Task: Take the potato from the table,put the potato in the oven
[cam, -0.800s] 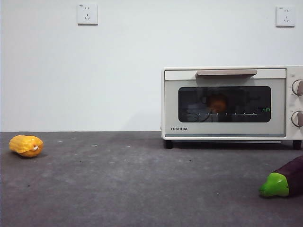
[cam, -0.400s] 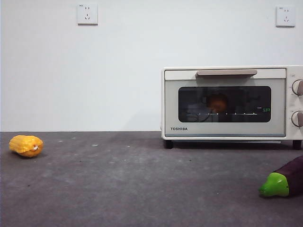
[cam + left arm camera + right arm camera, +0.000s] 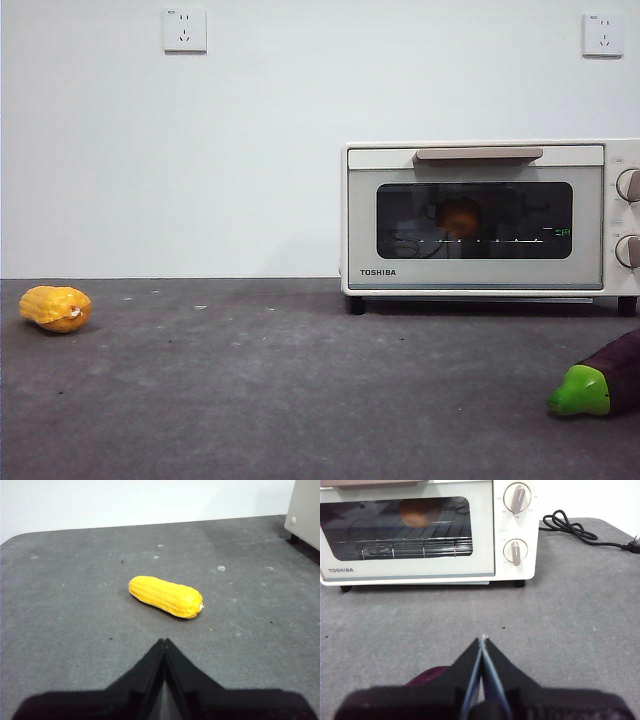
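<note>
Table (image 3: 300, 400) | potato (image 3: 460, 215) inside shut oven (image 3: 480, 215), axis unclear | both jaws closed, empty

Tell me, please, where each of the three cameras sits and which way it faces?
Front view: low at table height, facing the oven with the potato behind its glass; no arm shows.
Left wrist view: above the shut left gripper, facing the corn.
Right wrist view: above the shut right gripper, facing the oven.
Shared: front and right wrist both show the potato inside.

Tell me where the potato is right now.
The potato sits inside the oven, on the wire rack behind the closed glass door, toward the back; the right wrist view shows it too. Neither hand touches it.
</note>
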